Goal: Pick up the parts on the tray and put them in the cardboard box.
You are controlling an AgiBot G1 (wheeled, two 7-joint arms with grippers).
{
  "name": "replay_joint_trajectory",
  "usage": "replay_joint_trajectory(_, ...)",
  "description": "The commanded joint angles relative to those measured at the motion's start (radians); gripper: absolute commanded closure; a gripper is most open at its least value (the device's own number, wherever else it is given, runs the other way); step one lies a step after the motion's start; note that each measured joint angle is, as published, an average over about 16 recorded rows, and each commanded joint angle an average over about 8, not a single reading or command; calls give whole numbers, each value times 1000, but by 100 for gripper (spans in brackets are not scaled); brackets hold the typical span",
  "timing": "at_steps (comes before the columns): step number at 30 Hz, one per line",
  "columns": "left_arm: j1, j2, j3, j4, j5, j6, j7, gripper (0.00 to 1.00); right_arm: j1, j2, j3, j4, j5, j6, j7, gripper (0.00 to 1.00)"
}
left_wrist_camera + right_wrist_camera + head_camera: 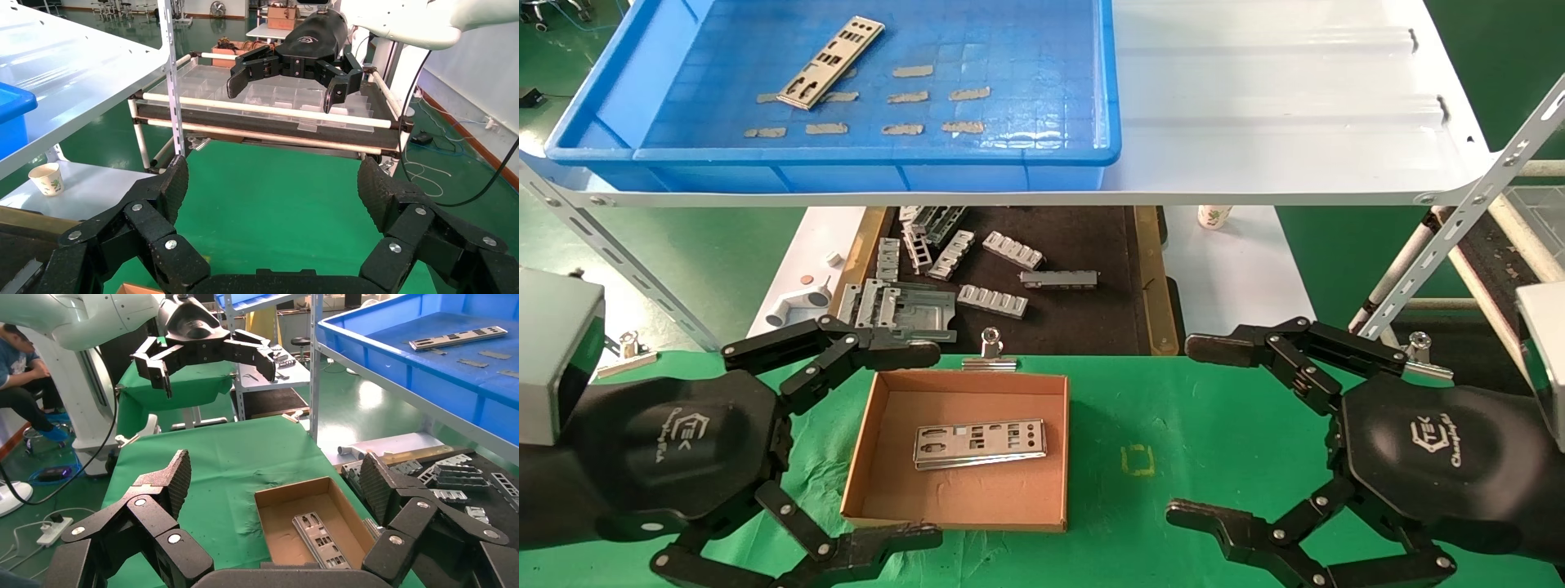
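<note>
You have two parts in sight. One part lies slantwise on the floor of the tray, toward its left side among the grey tape strips — about ten of them in rough rows. The other part lies flat inside the cardboard box, near its middle, resting at a slight slope as if on something beneath it; whether a further plate sits under it you cannot tell.

Your left gripper hovers just left of the box with its fingers spread wide, one near the box's far-left corner and one near its near-left corner, holding nothing. Your right gripper hangs over the green cloth to the right of the box, well apart from it, equally wide open and empty.

The tray sits on a white metal shelf carried on slotted angle posts. Below and behind the shelf, a black mat with tan wooden edges holds roughly eight to ten grey ribbed brackets scattered loosely. A binder clip stands at the box's far edge, and two more clips grip the cloth near the arms. A paper cup stands on the white surface beside the mat. A small yellow square marks the cloth right of the box.

The room has a glossy green floor — a rack with clear compartment trays stands beside you, and a seated person shows on the other side.
</note>
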Motion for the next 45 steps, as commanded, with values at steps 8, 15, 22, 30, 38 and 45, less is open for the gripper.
replay_joint_trajectory(8,0,0,0,0,0,0,0,0,0,0,0,0,0,0,0,0)
replay_joint_trajectory(15,0,0,0,0,0,0,0,0,0,0,0,0,0,0,0,0)
replay_joint_trajectory(22,0,0,0,0,0,0,0,0,0,0,0,0,0,0,0,0)
replay_joint_trajectory(30,0,0,0,0,0,0,0,0,0,0,0,0,0,0,0,0)
replay_joint_trajectory(38,0,0,0,0,0,0,0,0,0,0,0,0,0,0,0,0)
replay_joint_trajectory(45,0,0,0,0,0,0,0,0,0,0,0,0,0,0,0,0)
